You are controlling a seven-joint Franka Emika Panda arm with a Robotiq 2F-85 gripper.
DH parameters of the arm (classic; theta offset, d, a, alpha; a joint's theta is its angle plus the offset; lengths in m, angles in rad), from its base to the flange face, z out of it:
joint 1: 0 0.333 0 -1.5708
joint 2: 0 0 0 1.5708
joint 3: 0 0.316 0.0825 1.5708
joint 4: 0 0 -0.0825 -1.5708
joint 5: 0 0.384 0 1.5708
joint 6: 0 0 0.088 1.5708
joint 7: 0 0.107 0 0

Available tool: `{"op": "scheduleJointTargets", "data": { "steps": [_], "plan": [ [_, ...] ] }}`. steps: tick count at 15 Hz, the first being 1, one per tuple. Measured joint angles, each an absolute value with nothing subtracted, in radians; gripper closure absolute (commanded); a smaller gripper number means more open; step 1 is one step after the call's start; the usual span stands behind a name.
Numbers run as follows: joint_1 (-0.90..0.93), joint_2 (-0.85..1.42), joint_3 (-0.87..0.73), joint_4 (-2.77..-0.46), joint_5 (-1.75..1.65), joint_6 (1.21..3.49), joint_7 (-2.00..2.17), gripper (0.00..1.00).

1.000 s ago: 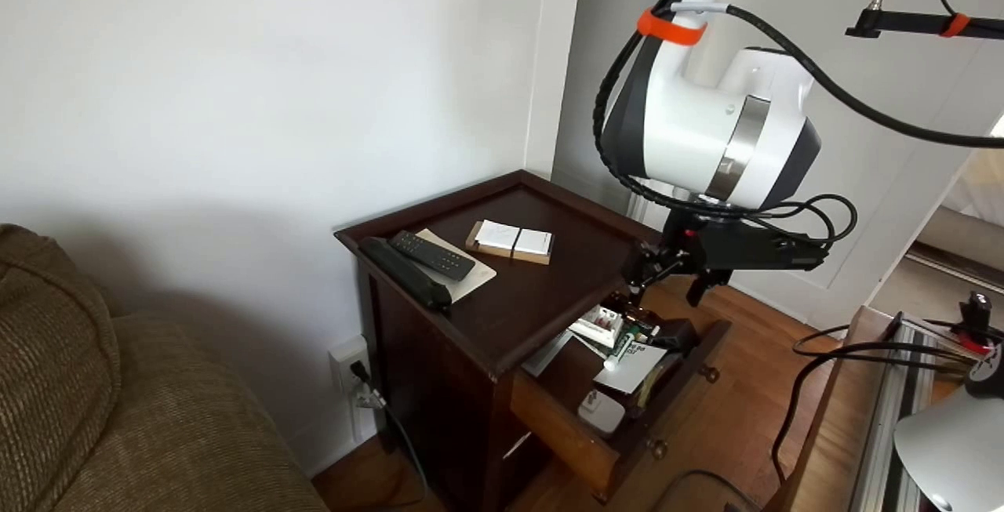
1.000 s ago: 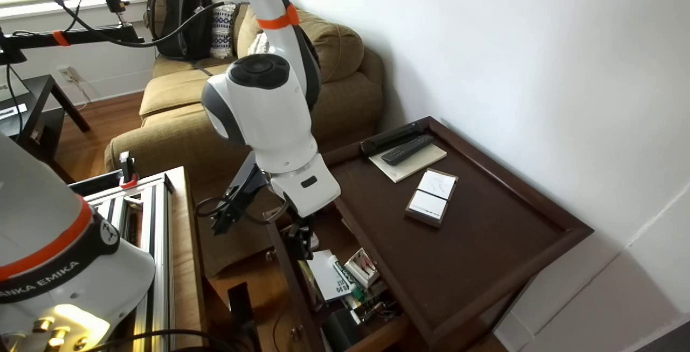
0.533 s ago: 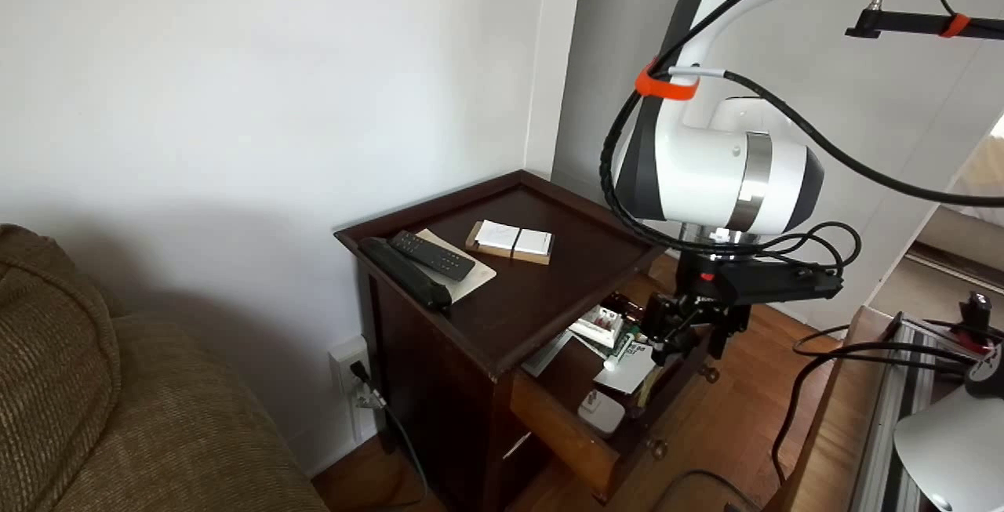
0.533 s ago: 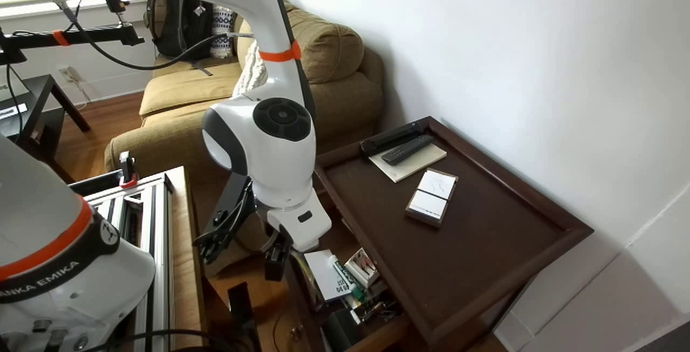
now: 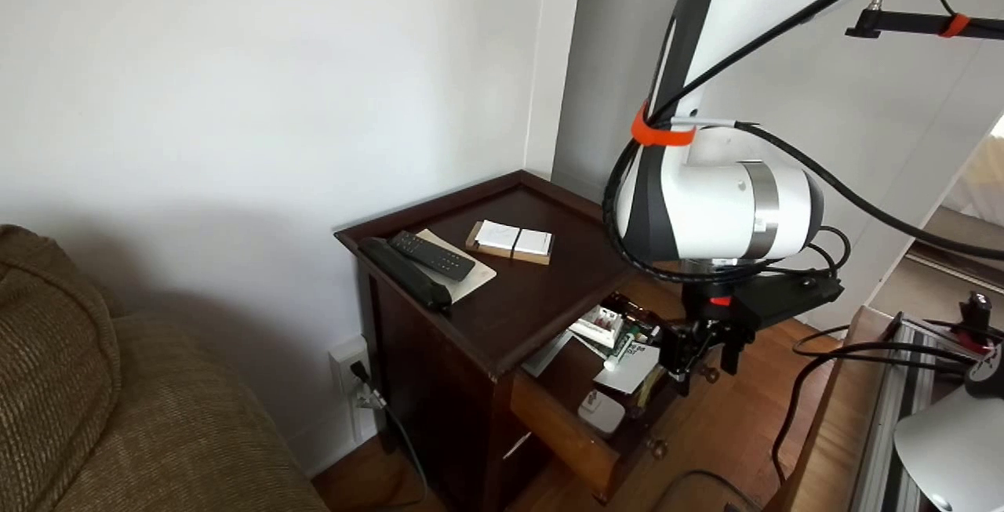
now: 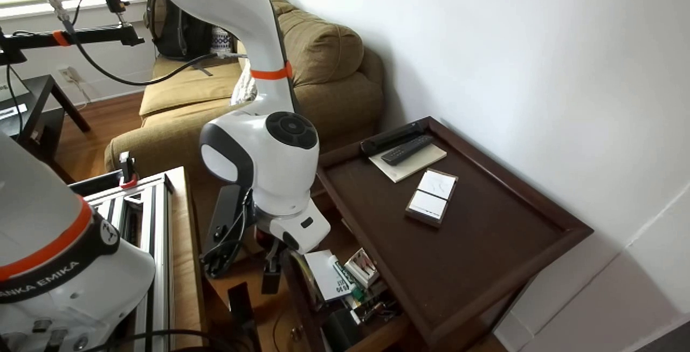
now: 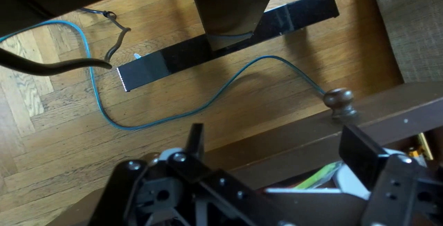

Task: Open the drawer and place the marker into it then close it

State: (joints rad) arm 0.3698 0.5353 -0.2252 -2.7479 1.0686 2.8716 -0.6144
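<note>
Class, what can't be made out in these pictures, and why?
In an exterior view: far end of the drawer, hidden by the arm.
Wrist view: one drawer knob, mostly hidden by the gripper.
In both exterior views: any lettering on the marker, too small.
In an exterior view: robot base, cut off by left edge.

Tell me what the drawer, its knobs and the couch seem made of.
Drawer: likely wood, dull sheen; warm brown side, darker front.
Knobs: glossy, with bright highlights; turned wood or metal, unclear.
Couch: apparently woven fabric, matte; ribbed texture shows.
</note>
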Motion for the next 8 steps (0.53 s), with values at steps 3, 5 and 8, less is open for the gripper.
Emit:
{"op": "scheduleJointTargets", "data": {
  "steps": [3, 5, 8],
  "plan": [
    [0.388, 0.570, -0.224, -2.746, 1.041, 2.872, -0.615, 0.00],
    [0.391, 0.587, -0.218, -2.741, 1.034, 2.872, -0.630, 0.00],
    [0.391, 0.613, -0.209, -2.725, 1.032, 2.876, -0.656, 0.00]
  ]
}}
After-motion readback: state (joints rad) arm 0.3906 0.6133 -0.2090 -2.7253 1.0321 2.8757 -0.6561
